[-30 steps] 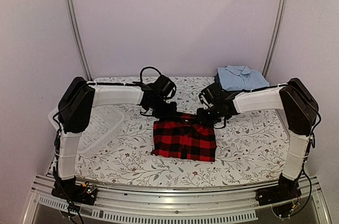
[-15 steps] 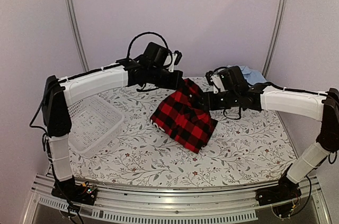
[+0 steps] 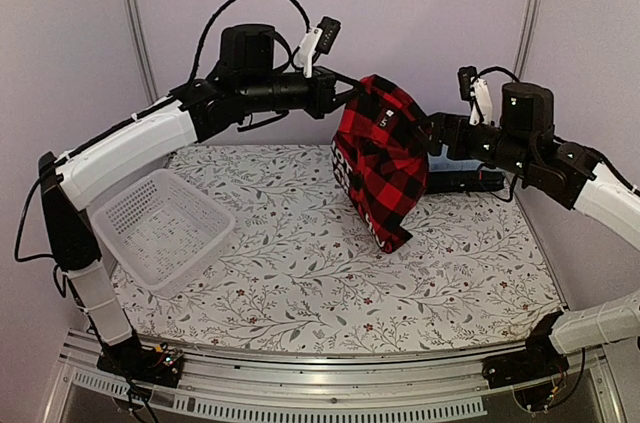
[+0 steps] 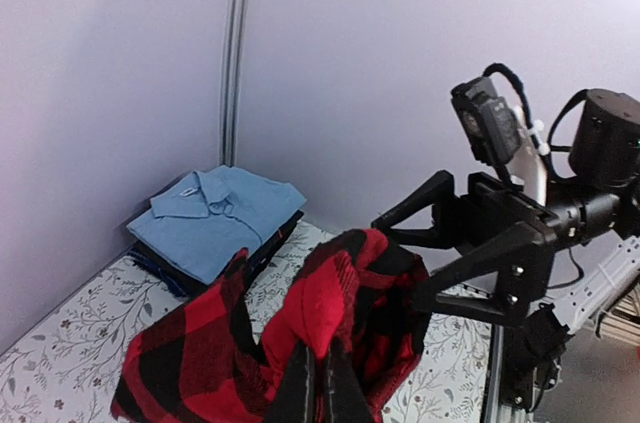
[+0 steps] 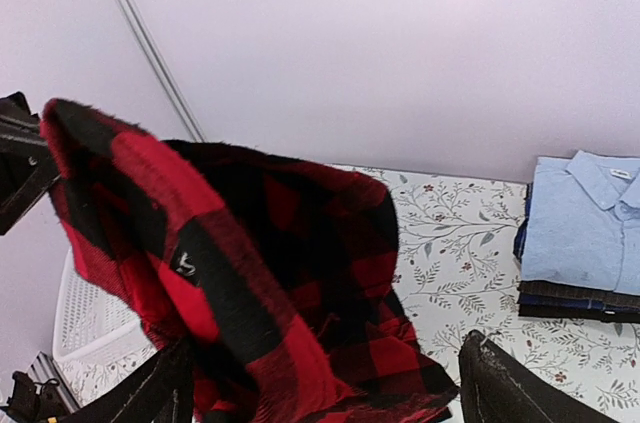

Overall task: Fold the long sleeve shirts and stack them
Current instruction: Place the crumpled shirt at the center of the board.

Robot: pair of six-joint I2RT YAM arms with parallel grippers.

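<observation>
In the top external view, the hanging red-and-black buffalo-check shirt [image 3: 385,158] and the right arm [image 3: 560,163] partly cover the far right corner of the tabletop [image 3: 300,273], hiding part of what lies there. The left gripper [image 4: 318,395] has its tips buried in the check cloth, and the bottom edge of its wrist view cuts them off. In the right wrist view, the light blue folded collared shirt [image 5: 580,228] runs off the right edge. The dark navy folded shirts [image 5: 565,301] beneath it are too thin to count. The white plastic mesh basket [image 5: 85,323] sits half behind the check shirt.
</observation>
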